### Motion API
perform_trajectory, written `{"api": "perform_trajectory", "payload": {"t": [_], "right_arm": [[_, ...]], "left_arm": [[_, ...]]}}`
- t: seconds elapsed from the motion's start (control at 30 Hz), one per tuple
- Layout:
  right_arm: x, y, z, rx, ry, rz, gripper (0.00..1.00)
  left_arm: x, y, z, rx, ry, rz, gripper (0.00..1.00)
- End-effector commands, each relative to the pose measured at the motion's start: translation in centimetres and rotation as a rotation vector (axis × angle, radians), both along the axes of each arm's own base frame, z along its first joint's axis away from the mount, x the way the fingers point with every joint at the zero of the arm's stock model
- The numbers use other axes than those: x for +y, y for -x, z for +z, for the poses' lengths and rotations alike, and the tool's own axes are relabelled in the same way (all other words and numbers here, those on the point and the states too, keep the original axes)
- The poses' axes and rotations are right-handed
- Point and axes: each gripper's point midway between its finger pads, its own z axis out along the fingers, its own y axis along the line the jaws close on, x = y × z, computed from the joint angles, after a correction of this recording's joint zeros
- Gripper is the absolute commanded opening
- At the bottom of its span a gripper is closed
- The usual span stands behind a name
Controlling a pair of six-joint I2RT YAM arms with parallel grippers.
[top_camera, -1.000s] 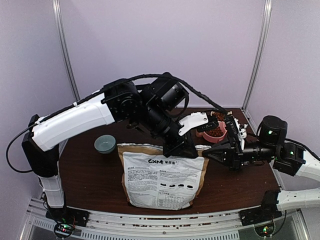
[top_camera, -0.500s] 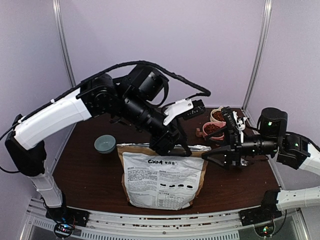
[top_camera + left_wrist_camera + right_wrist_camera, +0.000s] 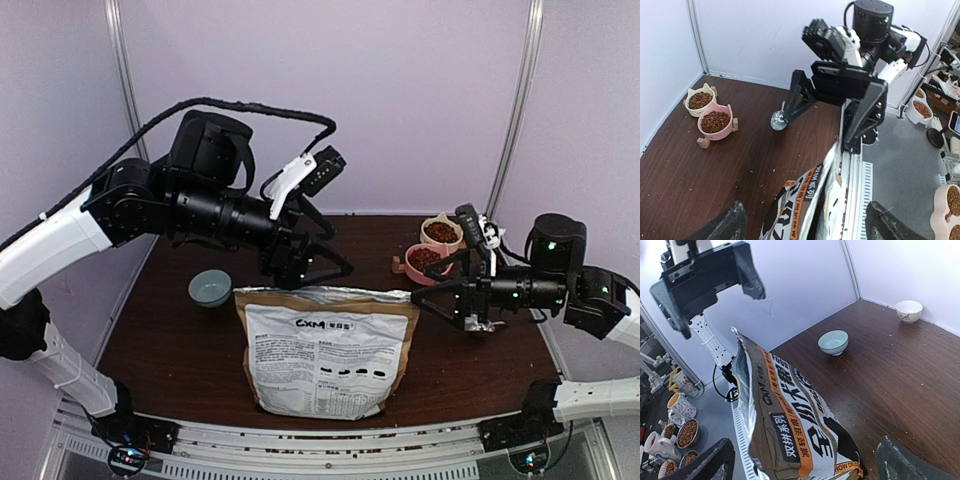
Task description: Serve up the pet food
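Bright, even light; soft shadows — bag rim glints; wrist-view edges warp

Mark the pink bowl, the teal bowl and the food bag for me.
pink bowl (image 3: 715, 134): left wrist view, on its front wall.
teal bowl (image 3: 210, 288): top view, on its inside.
food bag (image 3: 325, 360): top view, on its printed front panel.

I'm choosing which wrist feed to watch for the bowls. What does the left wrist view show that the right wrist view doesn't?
Only the left wrist view: a cream bowl and a pink bowl, both holding kibble, near the wall, and the right gripper, open. Only the right wrist view: an empty teal bowl, a white bowl by the wall, and the left gripper, open. Both: the CXM bag, held by neither gripper, and the brown table.
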Motion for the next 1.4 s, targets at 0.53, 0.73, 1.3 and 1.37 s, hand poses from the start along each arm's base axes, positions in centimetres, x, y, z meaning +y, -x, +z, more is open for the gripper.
{"api": "perform_trajectory", "payload": {"t": [0.53,0.73,1.3,1.37], "right_arm": [[4.1,3.0,-1.3,-0.123,0.282,0.267,0.43],[3.8,2.3,-1.1,-0.164,0.349,0.227,0.12],[3.8,2.2,-0.2,-0.238,0.388,0.21,0.0],[4.1,2.2,-0.4,-0.236,0.39,0.215,0.0]], "left_arm": [[-2.0,0.3,-2.4,0.105,-0.081,-0.088,0.74],[-2.3,1.0,-4.2,0.105,-0.164,-0.131,0.73],[-2.1,1.0,-7.6,0.069,-0.31,-0.13,0.2],[-2.1,1.2,-7.6,0.07,-0.31,-0.137,0.03]]}}
